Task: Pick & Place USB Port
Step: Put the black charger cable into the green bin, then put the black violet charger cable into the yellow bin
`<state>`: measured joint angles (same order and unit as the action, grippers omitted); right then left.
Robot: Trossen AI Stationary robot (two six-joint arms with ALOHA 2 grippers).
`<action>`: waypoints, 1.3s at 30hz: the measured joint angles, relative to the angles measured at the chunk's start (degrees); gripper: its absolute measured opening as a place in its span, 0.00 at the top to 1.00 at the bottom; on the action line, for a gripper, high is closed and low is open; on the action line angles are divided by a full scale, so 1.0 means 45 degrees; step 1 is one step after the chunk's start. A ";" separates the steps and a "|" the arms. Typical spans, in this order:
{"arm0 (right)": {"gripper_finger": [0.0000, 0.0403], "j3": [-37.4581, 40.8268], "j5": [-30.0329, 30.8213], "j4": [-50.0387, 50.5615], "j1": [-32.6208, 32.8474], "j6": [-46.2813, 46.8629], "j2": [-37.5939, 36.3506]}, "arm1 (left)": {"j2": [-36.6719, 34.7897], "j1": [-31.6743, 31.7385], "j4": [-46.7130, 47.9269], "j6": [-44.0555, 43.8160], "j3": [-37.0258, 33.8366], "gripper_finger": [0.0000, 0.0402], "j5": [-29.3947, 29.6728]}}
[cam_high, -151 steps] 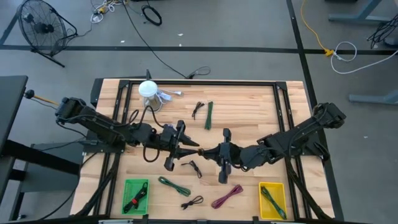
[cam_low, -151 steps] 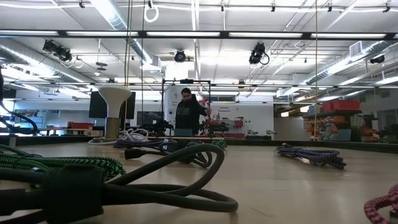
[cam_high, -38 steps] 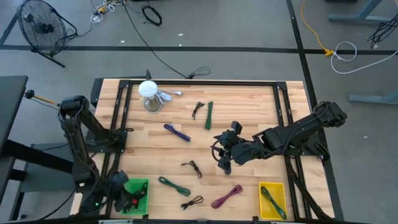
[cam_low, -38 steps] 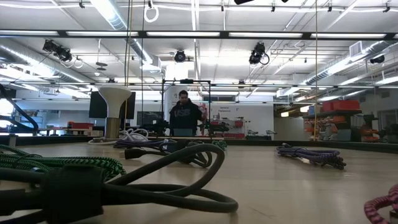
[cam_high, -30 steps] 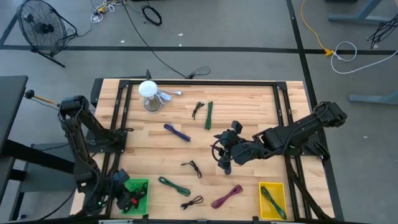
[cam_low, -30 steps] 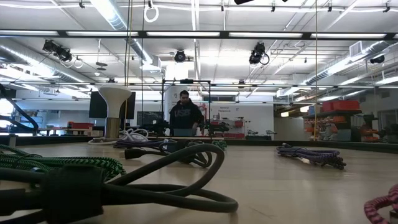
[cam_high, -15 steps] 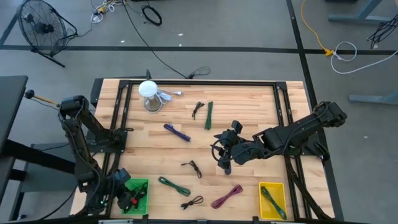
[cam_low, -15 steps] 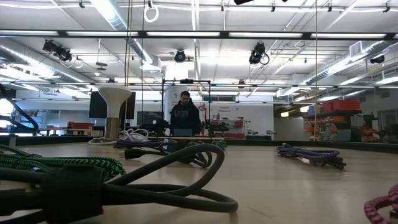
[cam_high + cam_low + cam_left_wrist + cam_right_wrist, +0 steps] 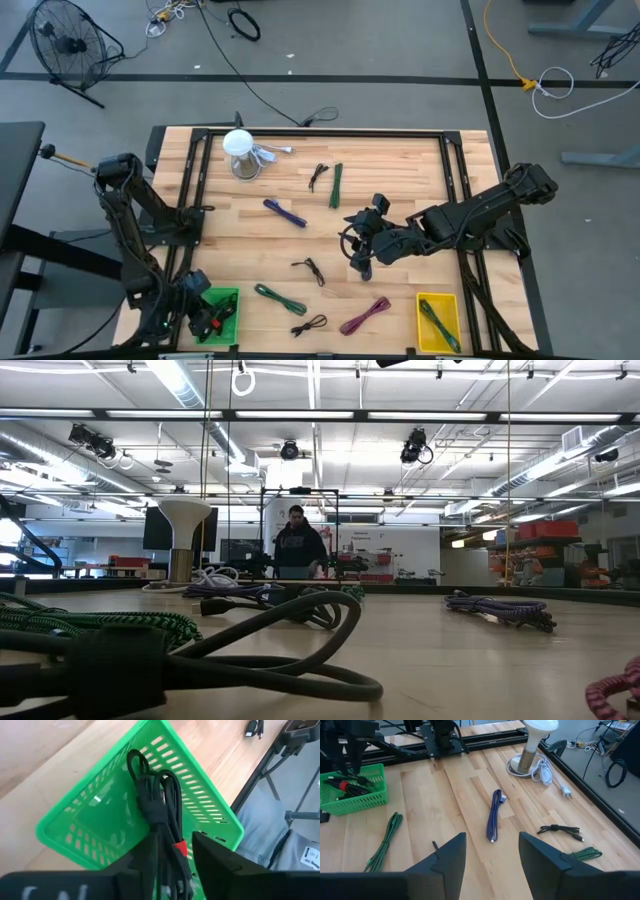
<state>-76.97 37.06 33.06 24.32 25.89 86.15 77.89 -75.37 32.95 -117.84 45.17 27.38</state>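
The left gripper (image 9: 172,855) is held over the green basket (image 9: 210,805), fingers parted astride a bundled black cable (image 9: 157,805) (long axis along the basket). The right gripper (image 9: 361,262) is held open mid-table near a purple cable (image 9: 494,814).

black cable (image 9: 159,815): lower end hidden between left gripper (image 9: 175,851) fingers | green basket (image 9: 210,805): near corner cut off

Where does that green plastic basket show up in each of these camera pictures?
High view: the green plastic basket sits at the table's near left corner.
Low view: not in it.
Left wrist view: fills the picture, bundled black cable inside.
Right wrist view: far off, by the left arm.
Shared landmark: the white lamp.
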 joint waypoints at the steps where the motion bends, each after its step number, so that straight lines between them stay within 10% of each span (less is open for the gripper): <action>1: 0.54 0.0000 0.0000 0.0000 0.0000 0.0000 0.0000 | 0.0000 0.0039 0.0000 0.0009 0.0000 0.64 -0.0094; 12: 0.54 0.0000 0.0002 -0.0008 0.0000 0.0000 0.0000 | -0.0200 0.1134 0.0143 0.3255 -0.0014 0.47 0.0998; 30: 0.54 0.0301 0.0873 -0.0474 0.0000 -0.1077 0.0005 | -0.0663 0.9914 0.2374 1.7924 -0.0010 0.60 0.3077; 39: 0.54 0.0646 0.1553 -0.0311 -0.0068 -0.1583 0.0005 | -0.0641 1.3094 0.0097 2.6419 -0.0010 0.60 0.1199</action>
<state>-74.06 44.05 31.66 24.01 18.77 86.17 75.00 -16.45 33.39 1.05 45.12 32.77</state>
